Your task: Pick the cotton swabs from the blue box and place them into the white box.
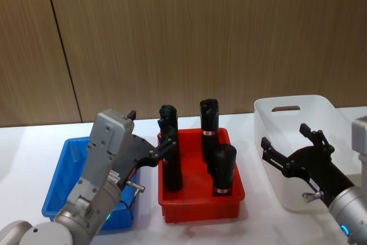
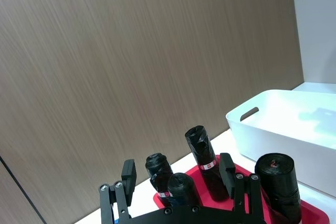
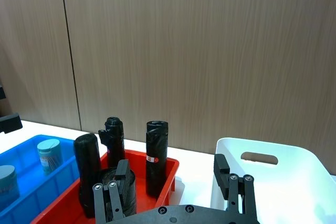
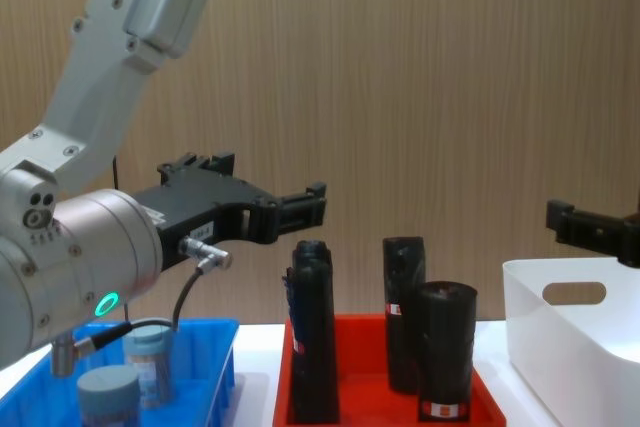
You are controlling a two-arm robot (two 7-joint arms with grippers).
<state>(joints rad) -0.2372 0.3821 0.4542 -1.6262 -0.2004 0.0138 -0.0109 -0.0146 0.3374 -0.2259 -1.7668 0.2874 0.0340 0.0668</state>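
Note:
Two cotton swabs jars (image 4: 150,359) (image 3: 50,154) with pale blue-grey lids stand in the blue box (image 4: 205,335) (image 1: 62,167) at the left of the table. My left gripper (image 1: 150,130) (image 2: 177,174) hangs open and empty above the gap between the blue box and the red tray, pointing toward the tray. The white box (image 1: 321,110) (image 3: 273,182) stands at the right. My right gripper (image 1: 285,136) (image 3: 171,174) is open and empty, hovering over the near left part of the white box. In the head view my left arm hides the jars.
A red tray (image 1: 200,207) with four black wrapped rolls (image 1: 209,121) sits between the two boxes. One roll (image 1: 170,159) stands right beside my left gripper's lower finger. A wooden wall panel closes off the back of the table.

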